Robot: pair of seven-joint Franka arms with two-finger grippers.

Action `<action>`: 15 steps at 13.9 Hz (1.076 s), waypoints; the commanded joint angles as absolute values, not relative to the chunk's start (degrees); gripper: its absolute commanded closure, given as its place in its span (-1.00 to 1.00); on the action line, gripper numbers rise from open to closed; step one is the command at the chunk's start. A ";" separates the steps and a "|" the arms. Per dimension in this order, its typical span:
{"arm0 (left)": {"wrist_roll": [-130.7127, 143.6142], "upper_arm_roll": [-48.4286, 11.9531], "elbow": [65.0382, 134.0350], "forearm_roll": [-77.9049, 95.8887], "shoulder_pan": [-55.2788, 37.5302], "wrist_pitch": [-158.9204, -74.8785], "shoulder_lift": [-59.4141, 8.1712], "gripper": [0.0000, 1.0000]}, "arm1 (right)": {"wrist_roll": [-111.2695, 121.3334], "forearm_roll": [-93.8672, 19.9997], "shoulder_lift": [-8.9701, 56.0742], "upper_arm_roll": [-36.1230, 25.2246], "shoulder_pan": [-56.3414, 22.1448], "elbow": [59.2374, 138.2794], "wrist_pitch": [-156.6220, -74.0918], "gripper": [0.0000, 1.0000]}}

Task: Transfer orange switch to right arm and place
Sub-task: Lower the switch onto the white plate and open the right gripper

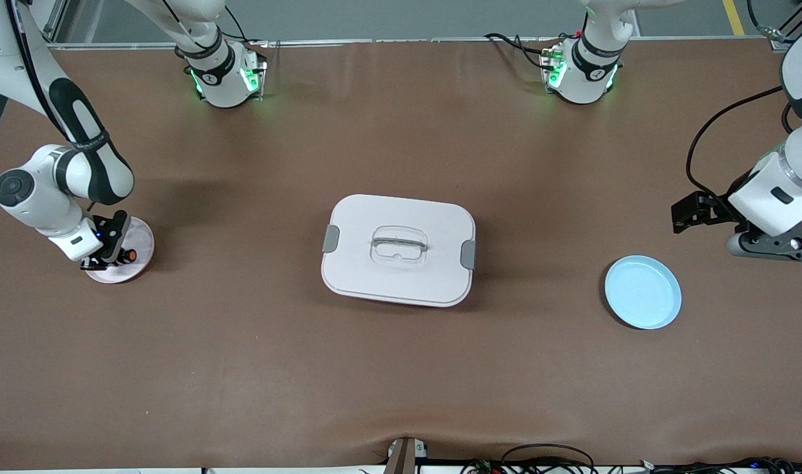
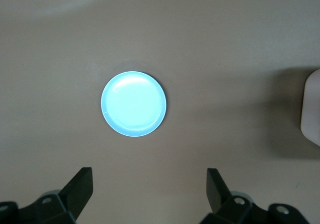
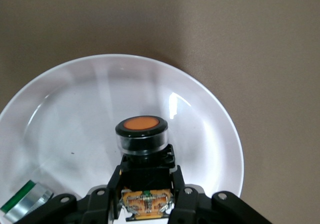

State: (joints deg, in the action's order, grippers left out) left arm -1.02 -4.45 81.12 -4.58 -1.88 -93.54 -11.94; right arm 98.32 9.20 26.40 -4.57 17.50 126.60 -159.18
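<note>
The orange switch [image 3: 141, 134], a black stub with a round orange face, sits between the fingers of my right gripper [image 3: 147, 170], which is shut on its black body. It is held low over a white plate [image 3: 220, 119]. In the front view the right gripper [image 1: 106, 253], the switch [image 1: 131, 253] and the plate [image 1: 143, 238] are at the right arm's end of the table. My left gripper [image 1: 685, 214] is open and empty at the left arm's end, in the air beside a light-blue plate [image 1: 642, 292]. The left gripper [image 2: 149, 184] and the blue plate [image 2: 133, 103] also show in the left wrist view.
A white lidded box [image 1: 398, 250] with grey clasps stands in the middle of the table; its edge shows in the left wrist view [image 2: 311, 108]. A small silvery and green part [image 3: 25, 202] lies on the white plate beside the right gripper.
</note>
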 commanded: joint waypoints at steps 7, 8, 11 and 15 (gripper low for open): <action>4.73 -0.18 81.65 -1.40 -5.19 -93.69 -10.20 -1.00 | 98.17 10.02 26.81 -3.52 18.55 124.20 -158.65 -1.00; 5.09 -0.26 81.65 -1.58 -5.19 -93.69 -10.20 -1.00 | 98.17 9.85 26.55 -3.52 18.54 123.75 -158.38 -1.00; 5.18 -0.26 81.74 -1.32 -5.10 -93.69 -9.84 -1.00 | 97.82 9.32 25.41 -3.34 18.37 120.43 -150.42 -1.00; 5.18 -6.04 82.44 -1.14 1.12 -93.87 -8.62 -1.00 | 90.20 8.88 22.16 -3.08 17.76 116.72 -139.76 -1.00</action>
State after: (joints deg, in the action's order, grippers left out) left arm 4.60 -2.42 81.12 -1.91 -2.56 -93.54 -10.39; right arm 93.72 9.10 24.89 -3.85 17.49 116.78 -142.58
